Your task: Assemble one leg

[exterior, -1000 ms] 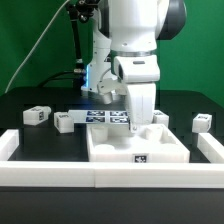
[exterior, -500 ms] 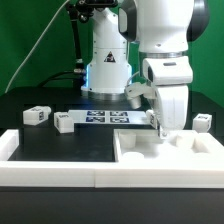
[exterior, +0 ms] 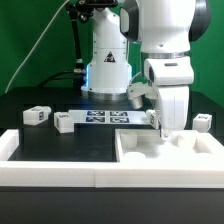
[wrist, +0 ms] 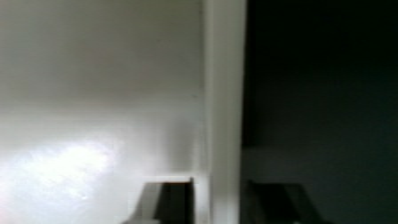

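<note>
"White is the big square piece (exterior: 150, 151), right? Where is the gripper?" asks Mia.

"Yes, it is white. The gripper (exterior: 160, 129) points straight down at the far edge of the big square piece," says Tom.

"Is it squeezing?"

"In the wrist view the gripper (wrist: 221, 200) sits over the raised rim (wrist: 222, 90) of the big square piece. One of its fingers (wrist: 169, 203) shows on the white side, very close to the rim. The other side is too dark to see well. So I cannot tell if the fingers press on the rim or just stand beside it."

"Where is the leg?"

"I see four small white blocks with black-and-white tags, all on the black table (exterior: 60, 148). I cannot tell which one is meant. The first leg (exterior: 203, 122) stands just behind the big square piece, toward the exterior view's right. The second leg (exterior: 63, 121) and the third leg (exterior: 35, 115) are near each other, well apart from the big square piece, toward the exterior view's left. All three are apart from the gripper. The fourth leg is just behind the gripper, at the far edge of the big square piece."

"What else is there?"

"The marker board (exterior: 105, 117) lies flat behind the big square piece, between it and the second leg. A long white rail (exterior: 60, 176) runs along the front of the big square piece."
</note>
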Tool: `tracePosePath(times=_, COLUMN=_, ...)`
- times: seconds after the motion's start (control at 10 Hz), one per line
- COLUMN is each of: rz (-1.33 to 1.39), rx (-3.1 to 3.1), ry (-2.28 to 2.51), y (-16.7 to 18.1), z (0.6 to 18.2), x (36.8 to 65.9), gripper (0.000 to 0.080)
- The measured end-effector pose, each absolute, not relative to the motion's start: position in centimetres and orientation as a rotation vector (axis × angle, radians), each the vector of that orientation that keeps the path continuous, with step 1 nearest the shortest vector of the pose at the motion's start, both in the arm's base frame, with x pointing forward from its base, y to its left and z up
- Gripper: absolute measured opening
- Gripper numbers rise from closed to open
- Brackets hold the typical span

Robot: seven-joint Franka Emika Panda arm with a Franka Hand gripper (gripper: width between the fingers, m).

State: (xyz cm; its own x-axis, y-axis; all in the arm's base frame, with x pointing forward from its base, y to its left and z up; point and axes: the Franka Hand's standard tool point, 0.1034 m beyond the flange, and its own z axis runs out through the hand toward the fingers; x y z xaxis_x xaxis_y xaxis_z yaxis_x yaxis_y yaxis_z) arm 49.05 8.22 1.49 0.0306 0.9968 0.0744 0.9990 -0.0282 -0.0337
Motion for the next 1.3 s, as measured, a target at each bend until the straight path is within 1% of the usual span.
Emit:
tracePosePath(times=0.1, rz=-0.046, rx=-2.200, ry=-2.135, y=8.2, z=1.5, x=49.1, gripper=0.0322)
tracePosePath(times=0.2, rz=-0.046, rx=-2.200, ry=-2.134, y=8.2, z=1.5, x=49.1, gripper=0.0500)
tracePosePath(times=0.3, rz=-0.046, rx=-2.200, ry=-2.134, y=8.2, z=1.5, x=49.1, gripper=0.0500)
tracePosePath(times=0.4, rz=-0.046, rx=-2.201, ry=-2.133, y=8.1, z=1.5, x=49.1, gripper=0.0601)
tracePosePath(times=0.5, rz=-0.046, rx=-2.201, ry=-2.133, y=8.1, z=1.5, x=49.1, gripper=0.0639)
tracePosePath(times=0.9, rz=-0.047, rx=-2.217, ry=-2.119, y=8.2, z=1.6, x=49.1, gripper=0.0648)
tracePosePath(times=1.0, rz=-0.056, rx=-2.253, ry=-2.101, y=8.4, z=2.9, x=48.9, gripper=0.0648)
tracePosePath(times=1.1, rz=-0.064, rx=-2.298, ry=-2.082, y=8.7, z=4.6, x=48.2, gripper=0.0648)
tracePosePath(times=1.2, rz=-0.066, rx=-2.340, ry=-2.053, y=9.0, z=5.7, x=47.4, gripper=0.0648)
tracePosePath(times=1.3, rz=-0.077, rx=-2.375, ry=-2.025, y=9.2, z=6.4, x=46.9, gripper=0.0648)
